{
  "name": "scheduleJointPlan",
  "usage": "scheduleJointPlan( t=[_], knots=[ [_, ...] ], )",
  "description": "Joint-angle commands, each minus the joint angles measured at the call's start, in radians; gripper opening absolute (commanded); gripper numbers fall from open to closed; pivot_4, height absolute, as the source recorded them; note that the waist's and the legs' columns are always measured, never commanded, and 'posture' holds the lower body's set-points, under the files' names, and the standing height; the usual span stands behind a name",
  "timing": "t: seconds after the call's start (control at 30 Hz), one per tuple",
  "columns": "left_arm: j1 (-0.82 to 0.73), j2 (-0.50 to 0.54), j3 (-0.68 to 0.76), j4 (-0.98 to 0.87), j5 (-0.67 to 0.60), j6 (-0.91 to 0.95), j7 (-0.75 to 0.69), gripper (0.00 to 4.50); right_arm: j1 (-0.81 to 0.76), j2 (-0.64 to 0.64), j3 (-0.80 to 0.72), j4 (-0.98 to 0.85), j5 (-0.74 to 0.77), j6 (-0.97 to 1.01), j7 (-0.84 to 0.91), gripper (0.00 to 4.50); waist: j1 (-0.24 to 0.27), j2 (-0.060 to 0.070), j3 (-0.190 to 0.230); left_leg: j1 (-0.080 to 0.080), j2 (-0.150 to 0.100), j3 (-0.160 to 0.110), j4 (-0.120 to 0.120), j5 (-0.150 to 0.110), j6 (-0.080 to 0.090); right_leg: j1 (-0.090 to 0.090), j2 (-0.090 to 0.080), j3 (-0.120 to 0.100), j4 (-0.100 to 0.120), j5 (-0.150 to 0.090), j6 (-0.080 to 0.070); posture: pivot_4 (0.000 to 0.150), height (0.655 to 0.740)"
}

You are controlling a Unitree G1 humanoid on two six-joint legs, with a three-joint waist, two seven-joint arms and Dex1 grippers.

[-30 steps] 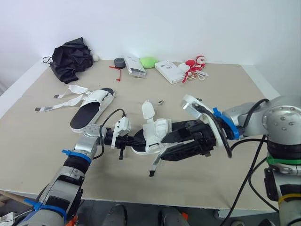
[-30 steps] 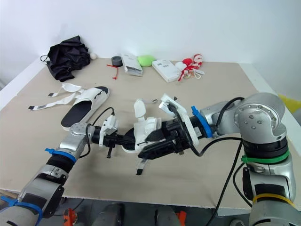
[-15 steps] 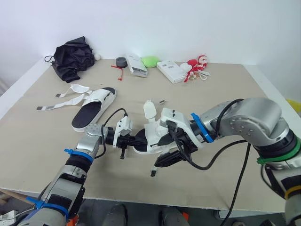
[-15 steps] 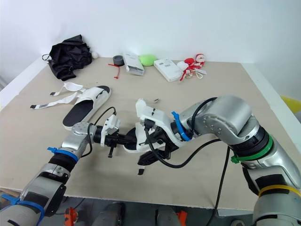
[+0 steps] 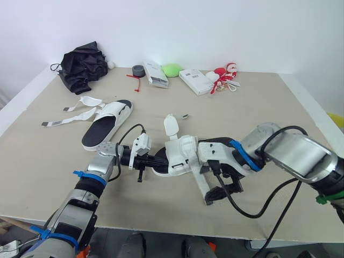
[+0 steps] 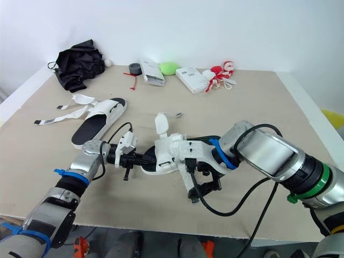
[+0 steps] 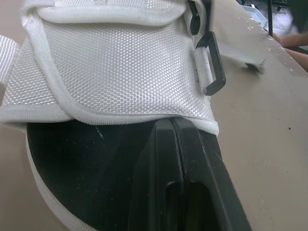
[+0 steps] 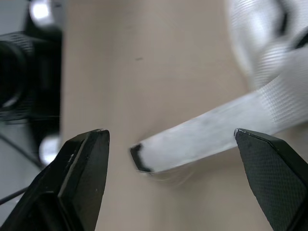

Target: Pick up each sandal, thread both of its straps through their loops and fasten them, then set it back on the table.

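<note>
Right pincer dropped open over strap; other sandal lies apart.

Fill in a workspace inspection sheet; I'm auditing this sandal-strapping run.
Surface: beige table, no spills seen.
Job's things: centre sandal, both straps loose; second sandal at left, straps unfastened.
Clutter: black cloth, tape roll, two boxes, green lump, red toy along the far edge.
Grippers: left gripper shut, tips on centre sandal's footbed; right gripper open astride the strap end, apart from it.
Cables: black cables loop off both wrists.
Surroundings: white wall; a person beside the table, something yellow at right.
</note>
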Motion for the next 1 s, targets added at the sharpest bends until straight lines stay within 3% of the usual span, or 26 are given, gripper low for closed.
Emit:
scheduleJointPlan(
  t=[0.03,0.3,0.53,1.0],
  knots=[
    [0.070,0.019,-0.061,0.087,0.104,0.034,0.048,0.00,-0.024,0.026,-0.191,0.017,0.141,0.110,0.038,4.45,0.000,0.000,0.000,0.000,0.000,0.000,0.000,0.000,0.000,0.001,0.000,0.000,0.000,0.000,0.000,0.150,0.7380],
    [0.086,0.021,-0.065,0.074,0.103,0.041,0.044,0.00,0.109,0.030,-0.340,0.002,0.243,0.309,-0.066,4.45,0.001,-0.001,-0.001,0.001,-0.001,-0.001,-0.005,0.000,0.000,0.003,-0.002,-0.003,-0.007,0.001,0.001,0.150,0.7380],
    [0.110,0.033,-0.061,0.035,0.096,0.063,0.043,0.00,0.244,0.064,-0.414,0.068,0.227,0.367,-0.206,4.45,0.001,-0.003,-0.002,0.001,-0.002,0.000,-0.007,0.000,0.000,0.004,-0.002,-0.004,-0.011,0.003,0.004,0.150,0.7380],
    [0.127,0.051,-0.055,-0.008,0.094,0.091,0.048,0.00,0.369,0.167,-0.523,-0.018,0.345,0.468,-0.315,4.45,0.000,-0.002,-0.002,0.001,-0.001,-0.001,-0.010,0.000,0.000,0.004,0.001,-0.003,-0.011,0.005,0.008,0.150,0.7380]
  ],
)
